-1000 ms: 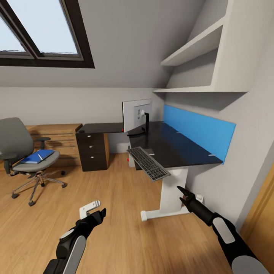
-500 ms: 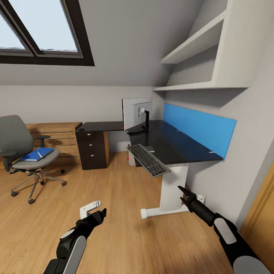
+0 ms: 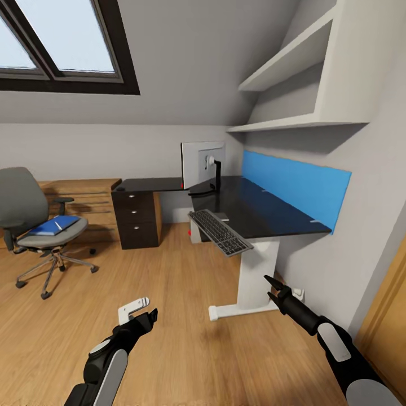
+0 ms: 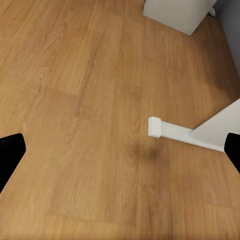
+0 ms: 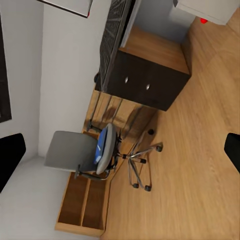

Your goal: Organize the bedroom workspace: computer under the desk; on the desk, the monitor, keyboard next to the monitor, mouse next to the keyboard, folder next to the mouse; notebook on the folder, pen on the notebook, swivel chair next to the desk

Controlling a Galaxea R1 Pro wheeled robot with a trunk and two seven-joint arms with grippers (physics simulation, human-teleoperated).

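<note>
Head view. Desk (image 3: 265,217) runs along the right wall; monitor (image 3: 203,163) stands at its far end near the inner corner. Keyboard (image 3: 220,232) lies at the desk's front edge, part of it overhanging. Judged risk: a brush from an arm or the base on approach could tip it to the floor. Swivel chair (image 3: 34,223) is well apart from the desk, by the wooden chest of drawers (image 3: 84,206); folder (image 3: 54,225) lies on its seat with a thin white pen (image 3: 58,225) on top. Judged risk: pushing the chair with these loose could shed them. Left gripper (image 3: 148,314) and right gripper (image 3: 272,286) hang low over the floor, both spread apart and empty.

Left wrist view. Fingertips (image 4: 10,152) wide apart, nothing between. Below: wood floor, the desk's white foot (image 4: 180,132), and a pale box corner, likely the computer (image 4: 177,12). Risk: base clipping that foot.

Right wrist view. Fingers (image 5: 10,152) parted, empty. Chair with blue folder (image 5: 104,145) on its seat, dark drawer unit (image 5: 145,80) beyond. Mouse and notebook not made out.
</note>
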